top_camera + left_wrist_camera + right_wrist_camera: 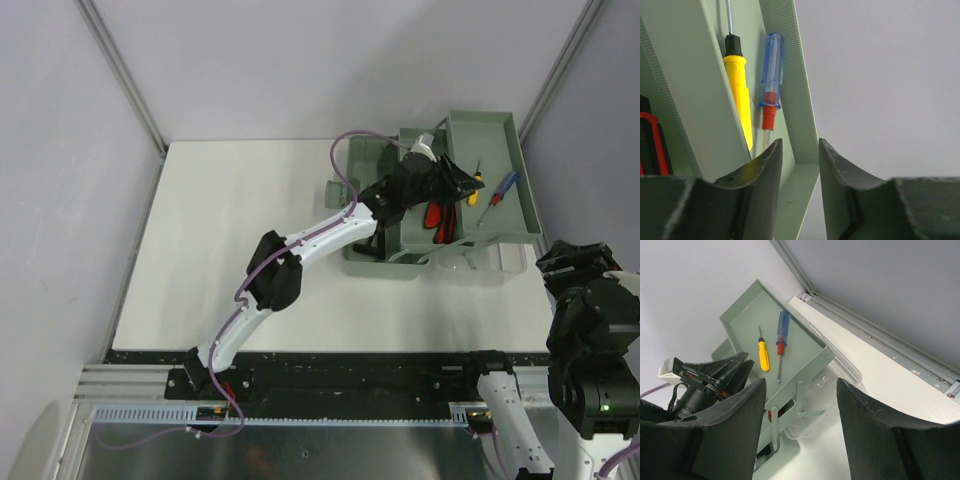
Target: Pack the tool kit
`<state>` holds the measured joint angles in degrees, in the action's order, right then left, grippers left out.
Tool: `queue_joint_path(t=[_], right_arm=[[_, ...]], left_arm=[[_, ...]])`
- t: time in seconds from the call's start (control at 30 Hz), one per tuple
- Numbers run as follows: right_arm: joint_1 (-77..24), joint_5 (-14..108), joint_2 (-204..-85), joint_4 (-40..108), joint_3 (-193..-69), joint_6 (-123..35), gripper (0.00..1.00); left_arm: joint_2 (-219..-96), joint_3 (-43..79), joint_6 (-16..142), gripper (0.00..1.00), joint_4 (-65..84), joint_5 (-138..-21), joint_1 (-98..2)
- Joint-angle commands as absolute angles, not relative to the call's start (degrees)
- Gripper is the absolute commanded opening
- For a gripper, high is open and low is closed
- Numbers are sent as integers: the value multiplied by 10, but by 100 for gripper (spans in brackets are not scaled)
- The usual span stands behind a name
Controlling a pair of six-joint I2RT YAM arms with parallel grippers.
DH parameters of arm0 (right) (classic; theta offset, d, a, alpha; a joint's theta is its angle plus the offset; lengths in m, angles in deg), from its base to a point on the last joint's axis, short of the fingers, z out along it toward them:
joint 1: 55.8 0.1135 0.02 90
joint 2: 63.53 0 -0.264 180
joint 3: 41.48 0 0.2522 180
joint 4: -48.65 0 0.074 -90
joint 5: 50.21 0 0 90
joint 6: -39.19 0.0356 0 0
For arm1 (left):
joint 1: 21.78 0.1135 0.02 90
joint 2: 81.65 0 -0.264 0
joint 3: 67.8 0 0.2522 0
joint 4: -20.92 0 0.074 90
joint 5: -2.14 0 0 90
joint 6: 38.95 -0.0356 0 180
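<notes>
White tabletop [240, 230], grey panel walls [300, 60]. Left gripper [800, 150] released and empty, green tray [685, 75] just ahead; right gripper [801, 390] spread, empty, toolbox [785, 450] beyond.

The left arm [300, 250] reaches diagonally forward and to the right, its elbow bent. The left claw [800, 160] has its 2 fingers parted by a narrow gap, gripping nothing. The right arm [590, 340] sits folded near its base, the right claw [800, 410] spread wide and empty.
</notes>
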<state>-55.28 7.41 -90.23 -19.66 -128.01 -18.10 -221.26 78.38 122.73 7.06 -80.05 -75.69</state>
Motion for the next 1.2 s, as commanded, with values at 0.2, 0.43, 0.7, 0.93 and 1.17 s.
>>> queue_joint_path(t=[0.2,0.43,0.7,0.93,1.17], right_arm=[[-554,94,-921,-177,-1294,-212,65],[-554,173,-992,-143,-1294,-261,80],[-554,237,-1098,-53,-1295,-326,99],[-603,281,-1168,6,-1313,-383,92],[-752,413,-1290,-33,-1347,-339,79]], left_arm=[[-2147,765,1128,50,54,-832,-766],[-2059,751,948,65,53,-817,-758],[-1889,561,793,98,52,-779,-694],[-1793,376,819,98,51,-681,-547],[-1750,276,760,98,18,-728,-497]])
